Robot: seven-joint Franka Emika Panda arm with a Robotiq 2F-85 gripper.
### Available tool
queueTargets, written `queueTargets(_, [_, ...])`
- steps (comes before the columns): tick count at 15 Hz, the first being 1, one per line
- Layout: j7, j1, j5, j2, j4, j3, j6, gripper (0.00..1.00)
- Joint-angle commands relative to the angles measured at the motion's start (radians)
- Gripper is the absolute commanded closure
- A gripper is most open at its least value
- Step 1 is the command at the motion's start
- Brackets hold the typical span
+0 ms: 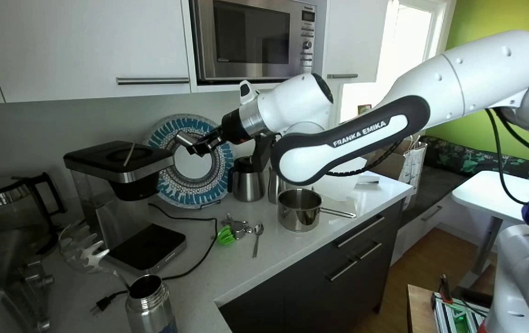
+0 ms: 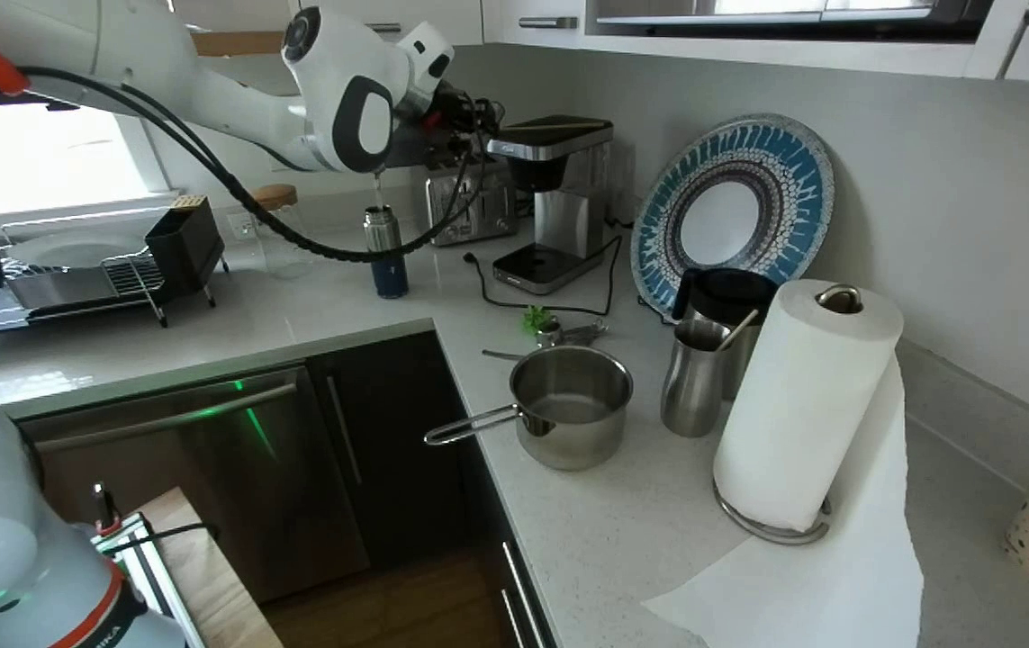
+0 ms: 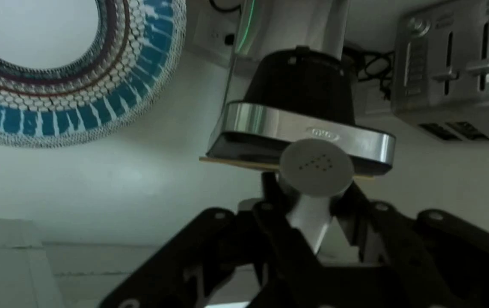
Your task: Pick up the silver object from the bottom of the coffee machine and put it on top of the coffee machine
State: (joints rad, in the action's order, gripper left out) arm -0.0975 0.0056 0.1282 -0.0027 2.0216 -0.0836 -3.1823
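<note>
Claw (image 3: 311, 192) and silver cylinder (image 1: 184, 138) hang together in the air at the end of the white arm (image 1: 361, 134), the claw clenched on the cylinder; the cylinder is tilted, with one end jutting past the claw, and the wrist view shows that end as a round face with small dark dots; in an exterior view it appears just beside the coffee machine (image 1: 121, 215), around the height of the flat top; whether the two touch, I cannot tell. A thin stick (image 1: 129, 154) lies across that top; below the overhang, the square drip tray (image 1: 146, 247) is low on the tabletop (image 1: 199, 273); a blue patterned plate (image 1: 195, 169) stands on edge behind the claw, near the wall; a steel saucepan (image 1: 299, 210) stands well apart from the machine, with a spoon (image 1: 257, 238) lying near it; a paper towel roll (image 2: 802, 405) stands upright on the same tabletop; the toaster (image 3: 454, 68) shows upside down in the wrist view.
</note>
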Motion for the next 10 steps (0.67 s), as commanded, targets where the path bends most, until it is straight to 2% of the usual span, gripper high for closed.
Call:
queueTargets(1, [0.025,0.024,0.009,0.119,-0.048,0.004,-0.267,0.89])
queueTargets(2, [0.020,0.018,0.021,0.060,-0.014,0.014,-0.167,0.64])
queueTargets(3, [0.022,0.021,0.020,0.085,-0.020,0.013,-0.223,0.64])
queueTargets(5, [0.023,0.027,0.019,0.113,-0.033,0.011,-0.253,0.64])
queueTargets(6, [-0.049,0.059,-0.052,0.142,-0.040,0.066,-0.340,0.89])
queueTargets(7, [-0.149,0.107,-0.162,0.170,-0.056,0.126,-0.402,0.89])
queueTargets(10, [-0.326,0.198,-0.413,0.296,-0.101,0.162,-0.653,0.89])
